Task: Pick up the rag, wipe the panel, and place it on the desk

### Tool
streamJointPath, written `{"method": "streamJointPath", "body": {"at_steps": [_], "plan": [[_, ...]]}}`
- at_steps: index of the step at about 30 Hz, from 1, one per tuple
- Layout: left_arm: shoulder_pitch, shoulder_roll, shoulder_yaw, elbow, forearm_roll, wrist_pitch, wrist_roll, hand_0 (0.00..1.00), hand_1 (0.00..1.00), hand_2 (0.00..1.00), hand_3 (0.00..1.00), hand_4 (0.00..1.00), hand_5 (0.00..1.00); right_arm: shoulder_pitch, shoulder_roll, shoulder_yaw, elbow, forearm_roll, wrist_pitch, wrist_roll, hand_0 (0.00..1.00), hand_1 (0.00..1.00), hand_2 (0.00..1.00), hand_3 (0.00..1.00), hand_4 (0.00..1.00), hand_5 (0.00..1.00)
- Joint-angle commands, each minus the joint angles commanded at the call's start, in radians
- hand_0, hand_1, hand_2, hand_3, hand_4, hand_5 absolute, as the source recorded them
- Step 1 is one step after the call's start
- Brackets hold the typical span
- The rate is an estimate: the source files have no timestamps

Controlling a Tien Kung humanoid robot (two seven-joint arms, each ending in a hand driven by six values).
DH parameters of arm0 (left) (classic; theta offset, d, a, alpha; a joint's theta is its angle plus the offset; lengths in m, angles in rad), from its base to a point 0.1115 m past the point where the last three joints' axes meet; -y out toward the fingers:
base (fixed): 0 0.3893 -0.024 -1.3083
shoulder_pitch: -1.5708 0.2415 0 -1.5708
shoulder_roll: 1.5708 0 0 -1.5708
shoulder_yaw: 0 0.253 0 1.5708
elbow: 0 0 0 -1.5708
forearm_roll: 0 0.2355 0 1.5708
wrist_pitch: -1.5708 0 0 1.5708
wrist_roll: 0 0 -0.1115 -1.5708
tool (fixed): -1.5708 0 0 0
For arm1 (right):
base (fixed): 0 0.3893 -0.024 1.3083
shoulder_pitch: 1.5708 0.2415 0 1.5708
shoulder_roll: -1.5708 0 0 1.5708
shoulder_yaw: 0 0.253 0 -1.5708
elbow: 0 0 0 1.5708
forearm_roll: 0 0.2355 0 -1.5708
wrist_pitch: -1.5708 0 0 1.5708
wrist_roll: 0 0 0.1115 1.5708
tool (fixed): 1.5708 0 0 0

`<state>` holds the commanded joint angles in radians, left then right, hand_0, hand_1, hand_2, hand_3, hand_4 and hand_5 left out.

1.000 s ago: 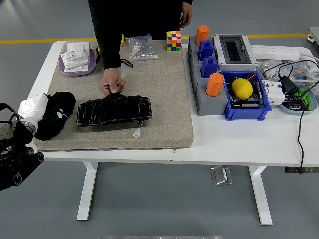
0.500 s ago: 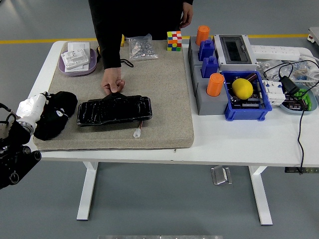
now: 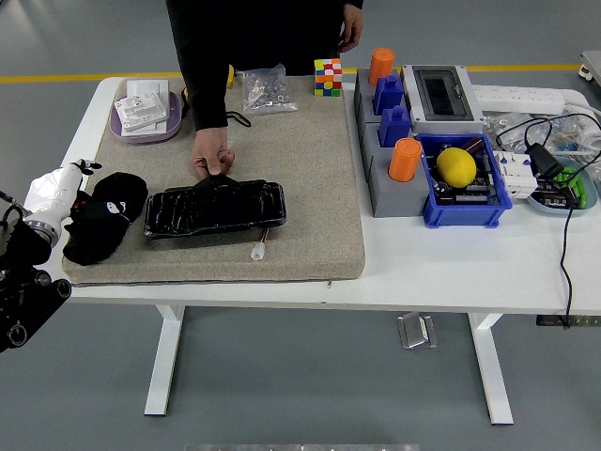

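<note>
Black crumpled cloth rag [image 3: 103,225] lies at the left end of the tan felt mat [image 3: 310,188], just beside the glossy black rectangular panel [image 3: 214,208]. My left hand [image 3: 56,193], white-wrapped, rests against the rag's left edge; its fingers stand open. A person's hand [image 3: 210,155] presses the panel's far edge. Beyond sit a multicoloured puzzle cube [image 3: 327,77] and a blue plastic bin [image 3: 465,183] holding a yellow lemon [image 3: 456,166]. No writing is legible anywhere.
</note>
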<state>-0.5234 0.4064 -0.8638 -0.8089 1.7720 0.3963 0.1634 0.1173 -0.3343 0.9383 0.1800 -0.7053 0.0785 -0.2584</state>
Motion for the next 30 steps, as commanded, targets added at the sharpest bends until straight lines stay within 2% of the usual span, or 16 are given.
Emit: {"method": "streamJointPath", "body": {"at_steps": [8, 9, 10, 15, 18, 23, 30], "plan": [[0.032, 0.023, -0.065, -0.075, -0.006, 0.015, -0.015, 0.481, 0.756, 0.81, 0.805, 0.978, 0.576, -0.006, 0.003, 0.004, 0.0, -0.003, -0.001, 0.001, 0.723, 0.634, 0.68, 0.584, 0.972, 0.549], [0.036, 0.026, -0.072, -0.084, -0.017, 0.019, -0.019, 0.481, 0.756, 0.81, 0.805, 0.978, 0.576, -0.007, 0.003, 0.005, 0.0, -0.005, -0.001, 0.001, 0.723, 0.634, 0.68, 0.584, 0.972, 0.549], [0.04, 0.027, -0.077, -0.09, -0.029, 0.024, -0.025, 0.468, 0.716, 0.769, 0.787, 0.949, 0.574, -0.008, 0.004, 0.005, 0.0, -0.005, -0.002, 0.001, 0.723, 0.635, 0.68, 0.584, 0.971, 0.548], [0.06, 0.026, -0.106, -0.113, -0.108, 0.058, -0.074, 0.468, 0.716, 0.769, 0.787, 0.949, 0.574, -0.009, 0.006, 0.005, 0.0, -0.007, -0.002, 0.002, 0.723, 0.635, 0.68, 0.584, 0.971, 0.548], [0.08, 0.027, -0.135, -0.151, -0.142, 0.074, -0.099, 0.45, 0.692, 0.741, 0.762, 0.919, 0.567, -0.01, 0.007, 0.005, 0.0, -0.008, -0.003, 0.002, 0.723, 0.634, 0.68, 0.584, 0.97, 0.548], [0.106, 0.032, -0.177, -0.218, -0.235, 0.088, -0.144, 0.431, 0.662, 0.72, 0.739, 0.9, 0.553, -0.012, 0.008, 0.012, 0.0, -0.015, -0.003, 0.0, 0.723, 0.634, 0.68, 0.584, 0.969, 0.548], [0.134, 0.035, -0.208, -0.275, -0.483, 0.077, -0.273, 0.436, 0.656, 0.71, 0.737, 0.869, 0.54, -0.01, 0.011, 0.008, 0.0, -0.012, -0.004, 0.003, 0.723, 0.634, 0.68, 0.584, 0.969, 0.547]]}}
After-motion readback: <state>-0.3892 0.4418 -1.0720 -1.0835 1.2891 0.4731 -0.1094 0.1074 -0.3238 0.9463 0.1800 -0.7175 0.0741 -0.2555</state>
